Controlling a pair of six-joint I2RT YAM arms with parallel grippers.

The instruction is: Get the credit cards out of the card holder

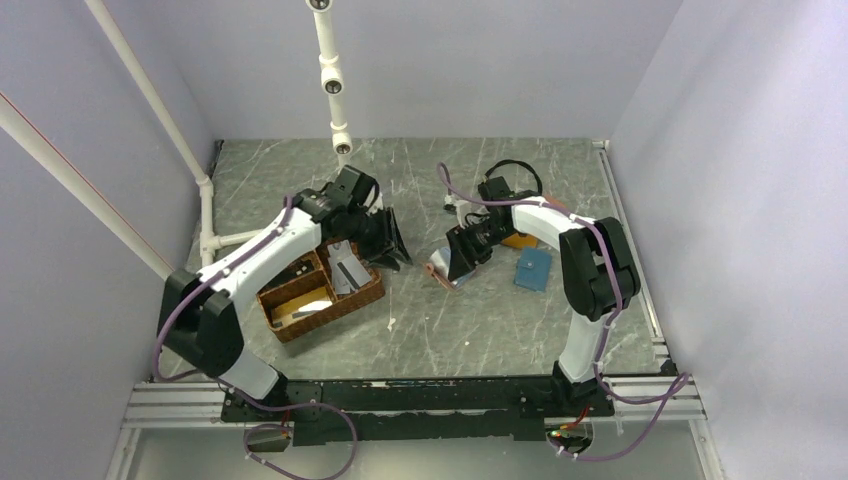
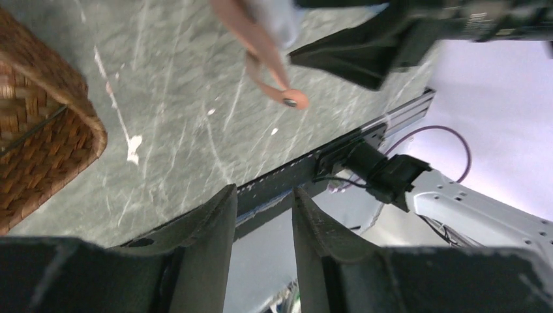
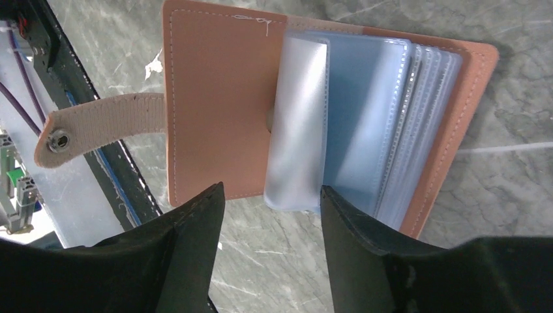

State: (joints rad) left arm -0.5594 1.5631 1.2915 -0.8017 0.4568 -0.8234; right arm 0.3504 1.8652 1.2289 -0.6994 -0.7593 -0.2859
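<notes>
The card holder [image 1: 446, 270] lies open on the table [image 1: 450, 330], directly below the right gripper [image 1: 466, 252], so the right arm is by far the nearer. In the right wrist view the holder's [image 3: 222, 104] pink cover is spread flat, its strap [image 3: 98, 127] trailing left, and its blue pockets [image 3: 378, 124] fan out to the right. 1 silvery leaf [image 3: 298, 124] stands up at the fold. I cannot tell whether it is a card or an empty sleeve. Its long axis points straight toward the gap of the right gripper [image 3: 270, 195], whose jaws stand apart just short of its near edge and hold nothing. A pinch looks to need only a short advance along that axis.

The left gripper [image 2: 264, 205] hangs beside the basket [image 1: 335, 312], well left of the holder, with its jaws apart and empty.
</notes>
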